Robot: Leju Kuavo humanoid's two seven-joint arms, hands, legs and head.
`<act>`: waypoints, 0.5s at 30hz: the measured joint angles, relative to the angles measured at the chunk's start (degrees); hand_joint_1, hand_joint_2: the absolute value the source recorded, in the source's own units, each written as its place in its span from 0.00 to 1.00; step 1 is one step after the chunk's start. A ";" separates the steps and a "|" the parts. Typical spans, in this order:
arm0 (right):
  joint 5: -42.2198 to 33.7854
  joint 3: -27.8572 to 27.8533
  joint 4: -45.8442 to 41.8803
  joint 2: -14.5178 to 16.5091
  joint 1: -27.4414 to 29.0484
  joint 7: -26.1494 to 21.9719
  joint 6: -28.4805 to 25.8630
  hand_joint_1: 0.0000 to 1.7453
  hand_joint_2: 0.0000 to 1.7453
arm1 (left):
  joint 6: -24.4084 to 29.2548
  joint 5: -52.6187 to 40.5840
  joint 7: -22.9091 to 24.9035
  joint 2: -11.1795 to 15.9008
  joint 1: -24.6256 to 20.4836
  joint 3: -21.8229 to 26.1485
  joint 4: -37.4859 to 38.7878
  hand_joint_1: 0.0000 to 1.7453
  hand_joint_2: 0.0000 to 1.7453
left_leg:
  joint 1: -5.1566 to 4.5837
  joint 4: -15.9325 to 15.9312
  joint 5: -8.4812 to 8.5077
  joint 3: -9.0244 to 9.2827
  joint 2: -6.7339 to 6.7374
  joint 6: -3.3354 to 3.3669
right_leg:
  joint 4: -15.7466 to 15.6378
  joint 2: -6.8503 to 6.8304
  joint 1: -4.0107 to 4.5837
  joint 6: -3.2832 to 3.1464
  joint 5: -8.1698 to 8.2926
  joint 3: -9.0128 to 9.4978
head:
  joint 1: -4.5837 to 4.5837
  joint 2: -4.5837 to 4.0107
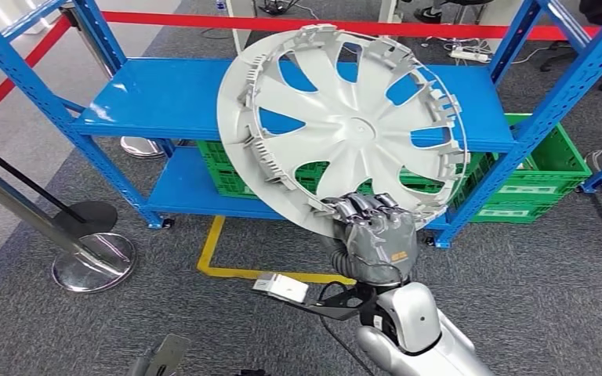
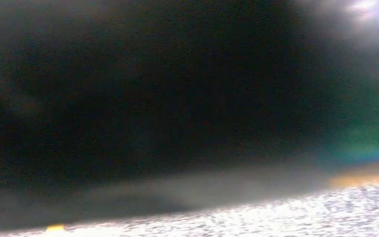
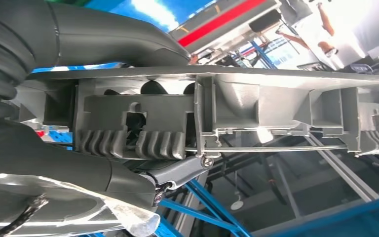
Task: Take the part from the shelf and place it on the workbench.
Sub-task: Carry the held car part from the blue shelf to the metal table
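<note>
One hand does all the work here: the right hand (image 1: 376,235) is clamped on the lower rim of the wheel cover (image 1: 345,125), a silver-grey hubcap held up in the air above the hand, clear of the blue shelf (image 1: 165,94) behind it. Cover is tilted, spoked back side w/ clips toward the head cam. Prob. gripped at the rim because that's the only thin edge a hand can close on; holding it high and off the shelf deck keeps it from snagging the uprights while it's carried away. My read: pick is done, transfer to the workbench is what's left.

Right wrist view confirms the grip: rim of the wheel cover (image 3: 256,106) runs edge-on across the pic, the thumb (image 3: 108,34) on one face and the darker fingers (image 3: 128,168) on the other, wire retaining ring just beside them.

Hard to make out:
- Left hand: left wrist view is dark blur, can't tell open or closed.
- Workbench isn't visible, so drop spot unknown.
- Green crates (image 1: 533,176) beyond the hand sit partly hidden behind the cover; contents unclear.
- Cover's top edge nearly reaches the frame edge.
</note>
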 joint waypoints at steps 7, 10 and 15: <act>0.09 -0.14 0.10 0.21 -0.20 0.06 0.00 1.00 1.00 | -0.04 0.08 -0.01 0.02 -0.17 -0.01 0.03 0.00 0.00 | -0.23 -16.09 2.39 11.14 -0.15 1.58 | 2.15 0.12 0.03 1.80 2.26 -4.26 | 0.09 0.01; 0.08 -0.25 0.13 0.21 -0.19 0.13 0.00 1.00 1.00 | -0.14 0.28 0.01 0.09 -0.17 0.01 0.08 0.00 0.00 | -0.03 -16.75 3.94 9.94 0.25 2.96 | 4.15 0.36 -0.12 2.71 -0.07 -5.96 | 0.16 0.01; 0.04 -0.35 0.35 0.20 -0.16 0.21 0.00 1.00 1.00 | -0.26 0.45 0.00 0.10 -0.28 0.02 0.13 0.00 0.00 | -0.03 -16.77 6.58 6.75 0.44 3.40 | 17.73 0.48 -0.46 3.50 -8.02 -8.58 | 0.35 0.00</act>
